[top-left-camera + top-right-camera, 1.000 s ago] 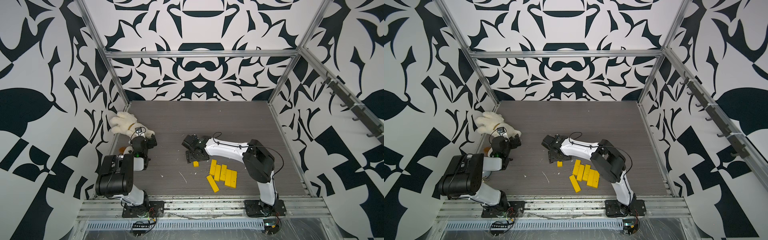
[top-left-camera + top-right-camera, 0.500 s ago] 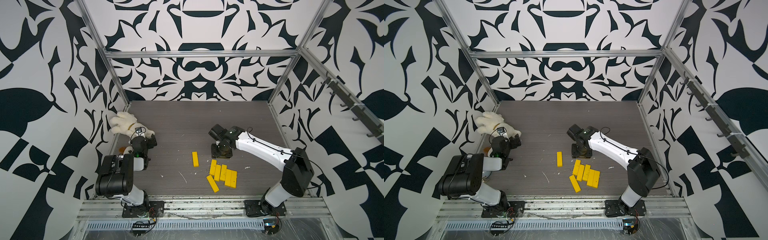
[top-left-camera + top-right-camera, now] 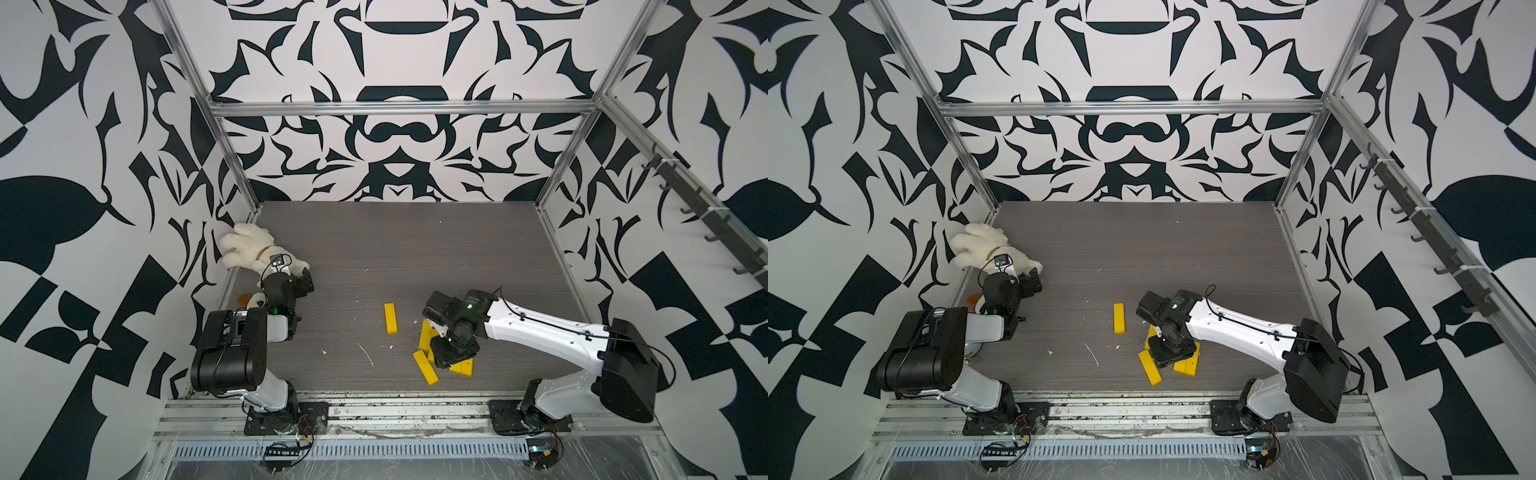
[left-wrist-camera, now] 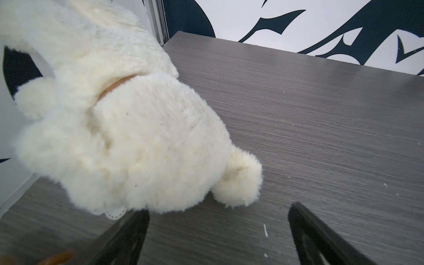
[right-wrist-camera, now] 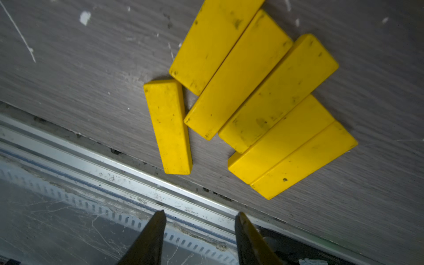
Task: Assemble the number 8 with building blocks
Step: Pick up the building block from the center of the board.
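Overhead stereo pair, two close wrist views

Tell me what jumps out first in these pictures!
The swirly black-and-white walls grab you first. Next come the yellow blocks, bunched at the near edge of the table below the right gripper, with one block lying alone nearer the middle. A white plush toy lies against the left wall, right by the open left gripper.
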{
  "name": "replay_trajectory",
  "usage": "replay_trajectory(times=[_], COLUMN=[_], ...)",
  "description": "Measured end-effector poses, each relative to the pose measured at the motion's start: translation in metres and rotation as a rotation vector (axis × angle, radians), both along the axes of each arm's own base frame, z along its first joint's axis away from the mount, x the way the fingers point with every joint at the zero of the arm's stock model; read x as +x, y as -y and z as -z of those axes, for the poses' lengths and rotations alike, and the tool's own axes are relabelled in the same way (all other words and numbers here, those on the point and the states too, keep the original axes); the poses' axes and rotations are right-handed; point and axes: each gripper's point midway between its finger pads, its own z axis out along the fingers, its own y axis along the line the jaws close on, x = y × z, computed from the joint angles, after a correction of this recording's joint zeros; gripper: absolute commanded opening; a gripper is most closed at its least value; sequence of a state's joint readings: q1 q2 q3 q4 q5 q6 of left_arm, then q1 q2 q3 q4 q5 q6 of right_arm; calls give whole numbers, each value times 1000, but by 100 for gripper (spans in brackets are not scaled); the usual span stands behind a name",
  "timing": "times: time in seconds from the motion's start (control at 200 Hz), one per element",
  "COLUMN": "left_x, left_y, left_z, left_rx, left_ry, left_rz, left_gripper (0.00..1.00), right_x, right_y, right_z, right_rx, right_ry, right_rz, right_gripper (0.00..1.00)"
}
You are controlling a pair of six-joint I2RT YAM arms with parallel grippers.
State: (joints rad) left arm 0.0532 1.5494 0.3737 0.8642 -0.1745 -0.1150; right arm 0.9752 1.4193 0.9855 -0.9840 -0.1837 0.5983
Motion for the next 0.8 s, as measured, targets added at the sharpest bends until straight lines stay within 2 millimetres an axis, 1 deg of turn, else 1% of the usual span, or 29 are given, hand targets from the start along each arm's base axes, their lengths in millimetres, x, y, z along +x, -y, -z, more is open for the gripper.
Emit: replay_trajectory(times=[0.125, 0.23, 0.37, 0.525, 0.59, 0.675, 0.7, 0.8], left_x=[0, 0, 0, 0, 0, 0, 0, 0], left_y=[0, 0, 0, 0, 0, 0, 0, 0], left_z=[0, 0, 0, 0, 0, 0, 0, 0], left_rx=[0, 0, 0, 0, 0, 0, 0, 0], left_ry=[0, 0, 0, 0, 0, 0, 0, 0], left_rz=[0, 0, 0, 0, 0, 0, 0, 0], left_gripper=[99, 99, 99, 99, 99, 99, 99, 99], right_x=[-17, -23, -17, -8, -4, -2, -2, 0], right_y=[-13, -23, -27, -27, -31, -31, -31, -35], right_z=[11, 23, 41, 71, 71, 71, 72, 71], right_rx=[-11, -19, -52, -111, -104, -115, -119, -122], right_ry=[-24, -26, 3, 21, 38, 46, 48, 57], right_rz=[-85, -141, -185, -215, -219, -230, -235, -261], right_gripper=[49, 46, 46, 45, 44, 43, 41, 18])
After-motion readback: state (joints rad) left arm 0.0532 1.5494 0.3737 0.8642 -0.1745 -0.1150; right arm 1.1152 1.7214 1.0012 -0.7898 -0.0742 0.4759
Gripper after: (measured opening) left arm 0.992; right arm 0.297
